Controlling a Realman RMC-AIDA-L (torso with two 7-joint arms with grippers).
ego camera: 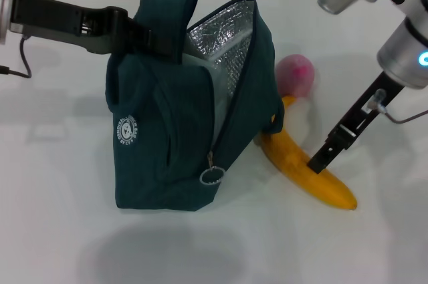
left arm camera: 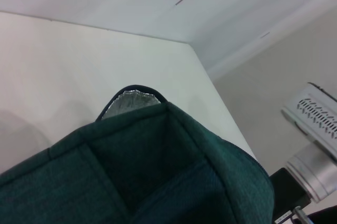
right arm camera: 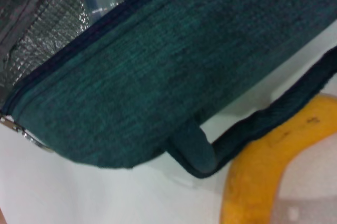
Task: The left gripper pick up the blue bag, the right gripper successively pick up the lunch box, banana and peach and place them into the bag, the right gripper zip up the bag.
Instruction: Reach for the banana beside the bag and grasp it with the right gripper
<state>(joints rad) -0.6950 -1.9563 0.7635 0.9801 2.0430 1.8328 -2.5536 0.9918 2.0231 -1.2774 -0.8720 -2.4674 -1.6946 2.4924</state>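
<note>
Banana pickup: I am lowering the right hand (ego camera: 319,162) onto the banana (ego camera: 309,170) beside the blue bag (ego camera: 174,137).
Its fingers' spread I cannot tell (I am aiming mid-length, clear of the strap); the left hand (ego camera: 137,35) is pinching the bag's handle.

light: bright, even, from overhead | shadows: soft grey patches on the white table (ego camera: 60,230) before and left of the blue bag (ego camera: 167,150) | glare: sparkle on its foil lining (ego camera: 224,37) | focus: head view crisp; right wrist view soft, the banana (right arm camera: 258,182) blurred close up
</note>
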